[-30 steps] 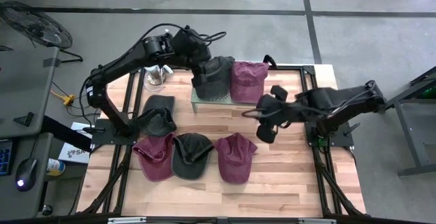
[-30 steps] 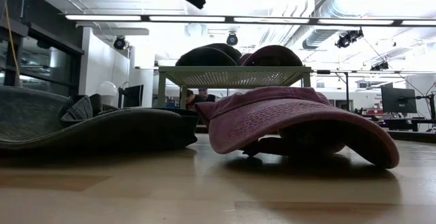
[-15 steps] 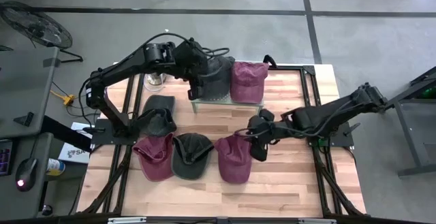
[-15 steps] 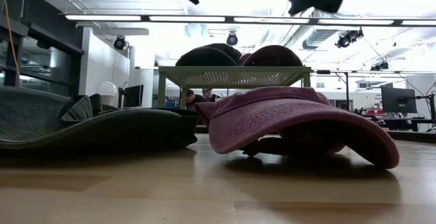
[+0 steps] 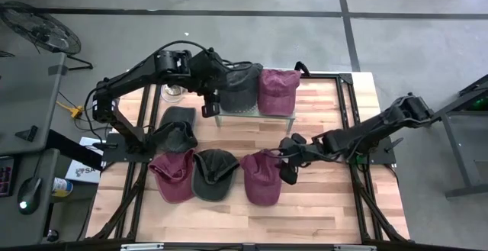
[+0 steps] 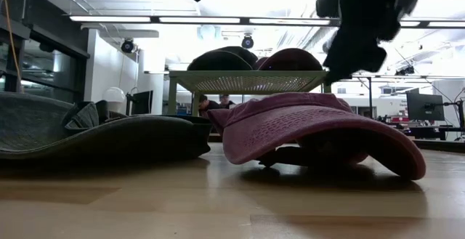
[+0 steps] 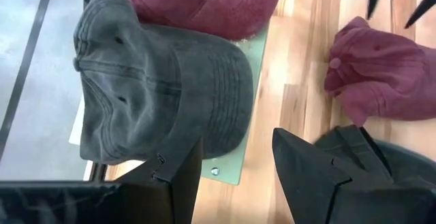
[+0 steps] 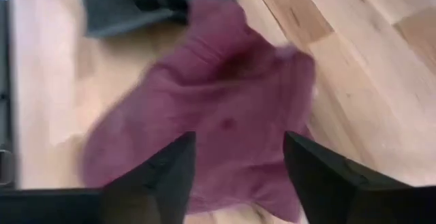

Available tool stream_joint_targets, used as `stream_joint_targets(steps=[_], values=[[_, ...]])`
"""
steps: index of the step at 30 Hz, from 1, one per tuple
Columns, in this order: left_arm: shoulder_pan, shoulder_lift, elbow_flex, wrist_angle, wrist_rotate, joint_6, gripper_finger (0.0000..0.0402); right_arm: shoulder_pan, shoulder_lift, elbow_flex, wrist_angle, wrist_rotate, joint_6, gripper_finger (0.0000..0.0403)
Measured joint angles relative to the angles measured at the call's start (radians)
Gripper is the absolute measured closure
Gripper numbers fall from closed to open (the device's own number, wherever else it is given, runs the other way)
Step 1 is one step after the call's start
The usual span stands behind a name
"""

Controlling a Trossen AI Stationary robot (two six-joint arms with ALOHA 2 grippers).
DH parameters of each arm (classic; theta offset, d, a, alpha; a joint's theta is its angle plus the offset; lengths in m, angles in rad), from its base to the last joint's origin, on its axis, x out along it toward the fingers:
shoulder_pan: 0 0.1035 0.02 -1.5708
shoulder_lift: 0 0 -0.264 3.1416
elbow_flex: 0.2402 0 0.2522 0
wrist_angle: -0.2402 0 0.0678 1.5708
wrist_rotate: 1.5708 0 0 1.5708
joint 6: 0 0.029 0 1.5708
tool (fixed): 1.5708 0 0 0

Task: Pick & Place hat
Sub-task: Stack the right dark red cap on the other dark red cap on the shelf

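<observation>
Two hats lie on a green mesh stand (image 5: 255,112) at the far middle: a dark grey hat (image 5: 241,85) (image 7: 157,94) and a maroon hat (image 5: 277,89). My left gripper (image 5: 207,103) (image 7: 238,173) is open, just off the stand's left end, beside the grey hat. Several hats lie on the table. My right gripper (image 5: 289,168) (image 8: 238,176) is open and hovers over the near-right maroon hat (image 5: 262,177) (image 8: 218,101) (image 6: 320,126), at its right side. The low view shows the right gripper (image 6: 356,43) just above that hat's crown.
A dark grey hat (image 5: 176,127) lies at the left. A maroon hat (image 5: 174,175) and a dark grey hat (image 5: 215,173) lie in the near row. A white object (image 5: 174,91) stands at the far left corner. Bare wood shows on the table's right and near parts.
My right gripper has swung from beside the stand toward the table's near side and come down over the near-right maroon hat. My left gripper has drawn back off the grey hat on the stand, toward the table's left and near side. The hats have kept still.
</observation>
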Motion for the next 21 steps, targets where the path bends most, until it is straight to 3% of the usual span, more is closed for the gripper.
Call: stream_joint_targets(steps=[5,12,21], values=[[0.0,-0.005,0.0,-0.01,-0.003,-0.008,0.0227,-0.013,0.0,-0.099,0.128,0.031,-0.021,0.0149],[0.0,-0.005,0.0,-0.024,-0.015,-0.032,0.0227,-0.071,0.0,-0.204,0.31,0.028,-0.027,0.0146],[0.0,-0.005,0.0,-0.019,-0.024,-0.058,0.0227,-0.098,0.001,-0.215,0.348,-0.02,-0.084,0.0146]])
